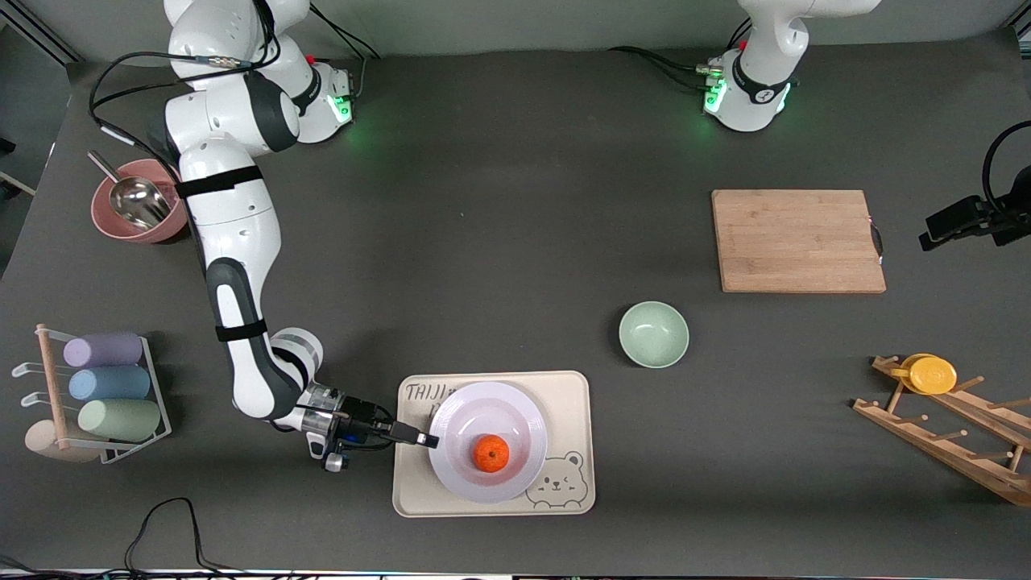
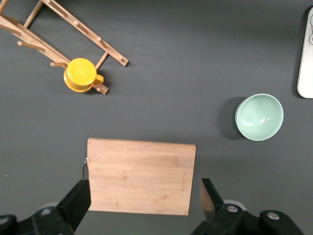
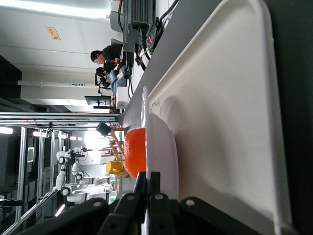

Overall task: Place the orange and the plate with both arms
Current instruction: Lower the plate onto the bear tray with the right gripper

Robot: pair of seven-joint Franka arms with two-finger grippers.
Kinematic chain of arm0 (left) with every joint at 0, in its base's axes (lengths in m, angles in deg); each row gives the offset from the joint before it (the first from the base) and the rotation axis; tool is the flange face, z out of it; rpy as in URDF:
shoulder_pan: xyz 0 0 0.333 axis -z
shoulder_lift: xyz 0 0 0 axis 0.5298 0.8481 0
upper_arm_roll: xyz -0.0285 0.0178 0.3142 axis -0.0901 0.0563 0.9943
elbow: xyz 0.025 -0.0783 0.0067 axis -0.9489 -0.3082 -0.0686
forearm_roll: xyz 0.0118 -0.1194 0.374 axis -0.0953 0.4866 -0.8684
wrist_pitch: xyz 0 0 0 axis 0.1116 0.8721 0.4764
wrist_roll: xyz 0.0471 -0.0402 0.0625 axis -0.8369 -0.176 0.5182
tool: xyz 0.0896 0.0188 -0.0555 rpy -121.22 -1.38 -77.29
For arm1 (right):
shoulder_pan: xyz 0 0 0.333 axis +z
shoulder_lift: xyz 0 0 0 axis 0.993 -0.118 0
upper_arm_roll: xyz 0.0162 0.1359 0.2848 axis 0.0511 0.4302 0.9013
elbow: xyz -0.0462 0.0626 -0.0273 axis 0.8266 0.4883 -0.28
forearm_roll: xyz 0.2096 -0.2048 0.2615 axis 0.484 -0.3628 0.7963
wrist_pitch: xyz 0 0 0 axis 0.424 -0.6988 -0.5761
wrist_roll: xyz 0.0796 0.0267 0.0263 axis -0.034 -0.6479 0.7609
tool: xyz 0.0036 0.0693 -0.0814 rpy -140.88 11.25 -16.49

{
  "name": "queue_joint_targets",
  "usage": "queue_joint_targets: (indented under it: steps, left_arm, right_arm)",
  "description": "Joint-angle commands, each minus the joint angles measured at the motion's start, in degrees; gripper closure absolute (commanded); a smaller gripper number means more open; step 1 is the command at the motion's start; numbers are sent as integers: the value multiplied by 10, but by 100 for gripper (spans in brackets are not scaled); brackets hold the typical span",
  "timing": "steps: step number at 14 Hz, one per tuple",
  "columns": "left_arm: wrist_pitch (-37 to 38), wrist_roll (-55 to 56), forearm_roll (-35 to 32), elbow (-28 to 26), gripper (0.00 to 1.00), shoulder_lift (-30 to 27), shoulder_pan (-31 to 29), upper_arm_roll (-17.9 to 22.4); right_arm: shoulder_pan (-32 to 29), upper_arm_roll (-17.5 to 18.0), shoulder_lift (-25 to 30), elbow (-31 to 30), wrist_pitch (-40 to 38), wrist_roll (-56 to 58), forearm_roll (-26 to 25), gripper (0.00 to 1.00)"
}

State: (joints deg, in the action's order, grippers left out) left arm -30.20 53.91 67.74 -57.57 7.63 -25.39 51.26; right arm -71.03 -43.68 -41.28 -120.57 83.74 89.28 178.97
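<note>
The pale lavender-white plate [image 1: 493, 400] lies on the cream bear tray [image 1: 573, 403], near the front camera. The orange [image 1: 490, 453] rests in the plate's shallow centre. My right gripper [image 1: 427, 440] reaches in low from the right arm's end of the table and is shut on the plate's rim. The right wrist view shows its closed fingers [image 3: 150, 178] pinching the plate [image 3: 164, 147], with the orange [image 3: 135, 152] just past them and the tray [image 3: 230, 98] underneath. My left gripper [image 2: 144, 188] hangs open high over the wooden cutting board [image 2: 142, 174], holding nothing.
A mint-green bowl [image 1: 654, 334] stands between the tray and the cutting board [image 1: 797, 240]. A wooden rack with a yellow cup [image 1: 933, 374] sits at the left arm's end. A pink bowl with a metal scoop [image 1: 133, 211] and a rack of pastel cups [image 1: 113, 385] sit at the right arm's end.
</note>
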Motion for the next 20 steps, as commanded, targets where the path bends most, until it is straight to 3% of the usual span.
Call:
queue_joint_targets:
  steps: [1, 6, 7, 12, 18, 20]
  left_arm:
    - [-40, -9, -22, -18, 0, 4, 1, 3]
    - [-46, -9, -22, -21, 0, 5, -4, 4]
    - [-43, -9, -22, -20, 0, 2, -4, 4]
    - [-47, -10, -20, -20, 0, 5, 3, 3]
    - [-52, -10, -16, -7, 0, -1, 5, 1]
    - [-61, -6, -6, -7, 0, 28, 5, -3]
  right_arm:
    - [6, 2, -11, 17, 11, 6, -10, 100]
    - [5, 3, -10, 17, 10, -2, -11, 100]
    - [5, 2, -10, 17, 10, -2, -11, 82]
    - [-1, 1, -6, 13, 10, -1, -43, 62]
    - [-3, -28, 8, 13, 8, -24, -87, 61]
    - [-5, -29, 30, -4, 8, -55, -106, 61]
